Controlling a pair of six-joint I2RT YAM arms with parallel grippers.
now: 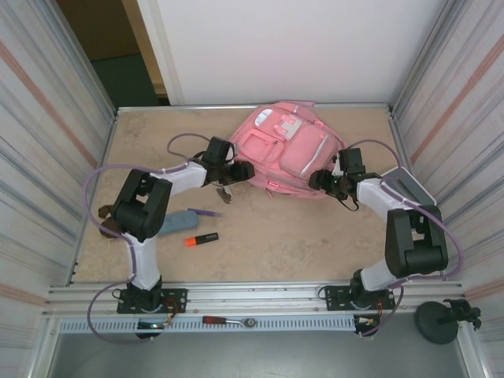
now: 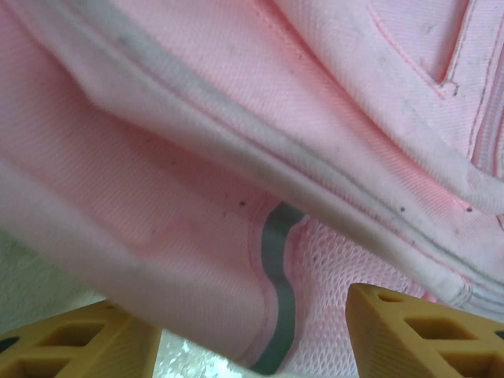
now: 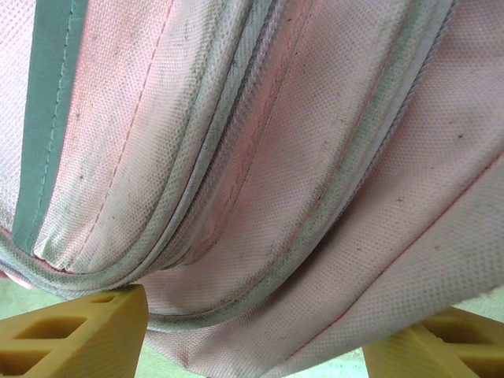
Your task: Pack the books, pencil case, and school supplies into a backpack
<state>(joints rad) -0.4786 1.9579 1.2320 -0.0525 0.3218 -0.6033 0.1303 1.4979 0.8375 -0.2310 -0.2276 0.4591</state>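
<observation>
straddling backpack (image 1: 285, 151), left gripper (image 1: 241, 172), right gripper (image 1: 318, 180); grip unclear

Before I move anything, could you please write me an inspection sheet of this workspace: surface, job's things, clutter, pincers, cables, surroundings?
Surface: beige table, scuffed.
Job's things: pink backpack lying at the far middle; pencil case, purple pen and marker lying apart from it, by the left arm.
Clutter: grey box under the right arm; red-handled tool on the front rail.
Pincers: left pincer at the backpack's left edge, right pincer at its near right edge; both with fingers apart, pink fabric between them.
Cables: purple cable loops free beside each arm.
Surroundings: striped side walls, white back panel, black round stand outside the near right corner.
</observation>
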